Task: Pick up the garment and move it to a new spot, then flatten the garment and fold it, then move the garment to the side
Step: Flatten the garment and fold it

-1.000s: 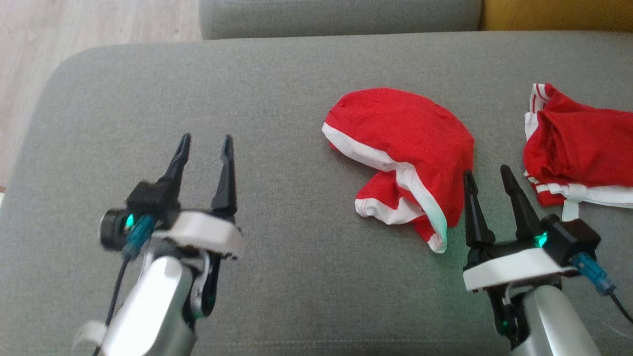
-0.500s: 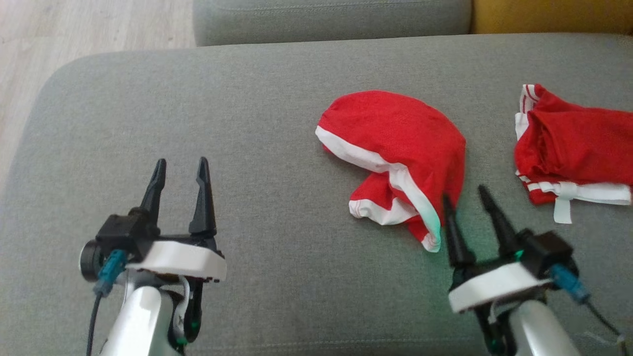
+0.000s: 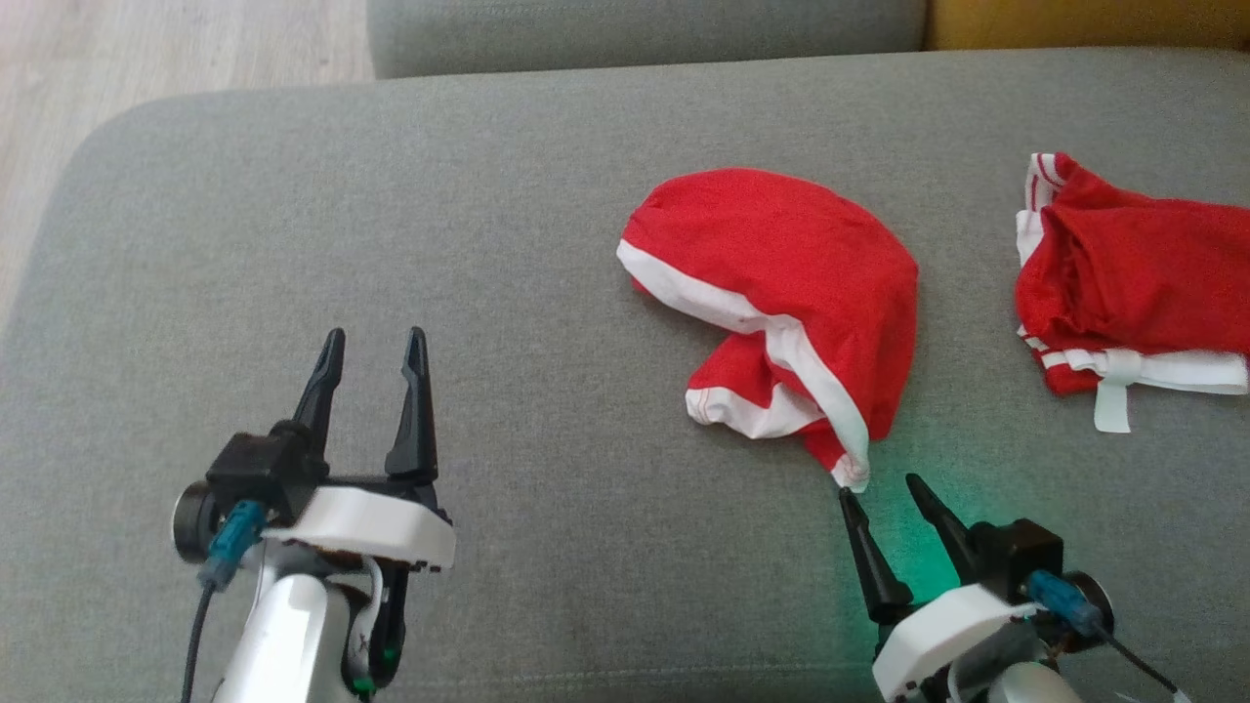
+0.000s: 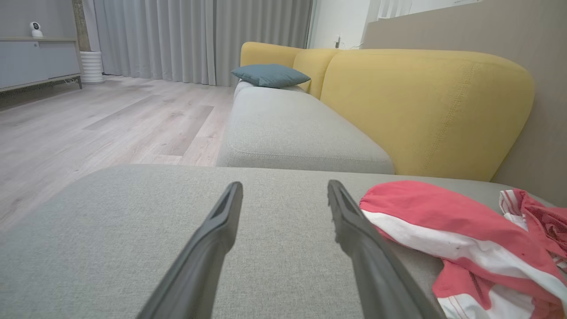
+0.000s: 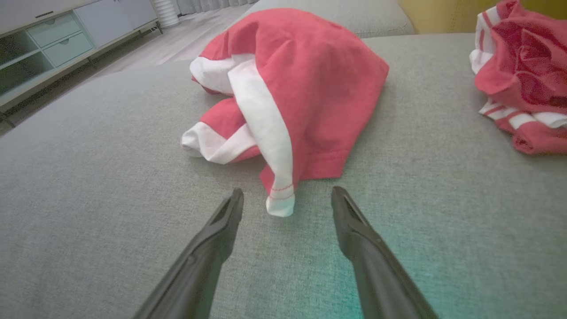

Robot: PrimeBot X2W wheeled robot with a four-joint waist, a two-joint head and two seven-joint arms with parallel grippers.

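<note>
The crumpled red-and-white garment (image 3: 781,293) lies right of centre on the grey cushion (image 3: 439,215), with the right gripper (image 3: 879,486) spread wide and empty just below its trailing corner, seemingly lined up to pinch it, while the left gripper (image 3: 376,333) hangs open and empty at lower left.

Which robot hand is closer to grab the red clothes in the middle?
Right, probably. The right gripper is open with the white-edged corner of that red garment just beyond its fingertips. The left gripper, also open, hovers over bare cushion, farther away.
</note>
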